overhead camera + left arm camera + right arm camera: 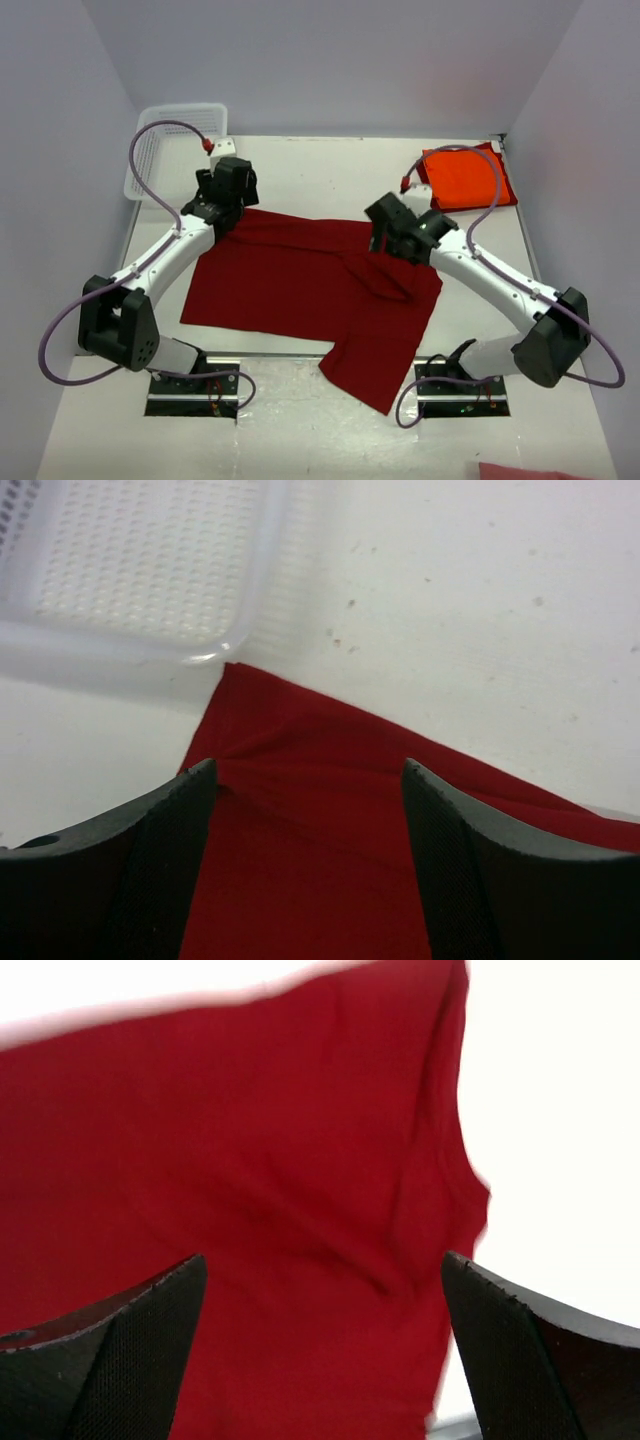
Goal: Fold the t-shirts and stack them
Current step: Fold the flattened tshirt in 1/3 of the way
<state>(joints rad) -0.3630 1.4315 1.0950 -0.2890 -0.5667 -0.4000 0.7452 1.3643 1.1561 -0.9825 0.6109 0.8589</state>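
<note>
Seen from above, both wrists cover their own fingers, so where they meet the crimson shirt [290, 285] is hidden. Up close, the left hand [310, 780] and the right hand [320, 1270] show only fingertips, cut off at the bottom edge; whether they touch the cloth I cannot tell. The right wrist's view is blurred. The basket [110, 650] runs out of frame. A pink scrap [525, 471] is clipped at the bottom edge, and a cable [496, 190] crosses the orange shirt [460, 185].

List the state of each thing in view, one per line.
red t-shirt, spread out, rumpled, not yet folded
orange t-shirt, folded, lying at the far right
basket, upright, looks empty
left pincer, open, over the red t-shirt's far-left corner
right pincer, open, above the red t-shirt
</note>
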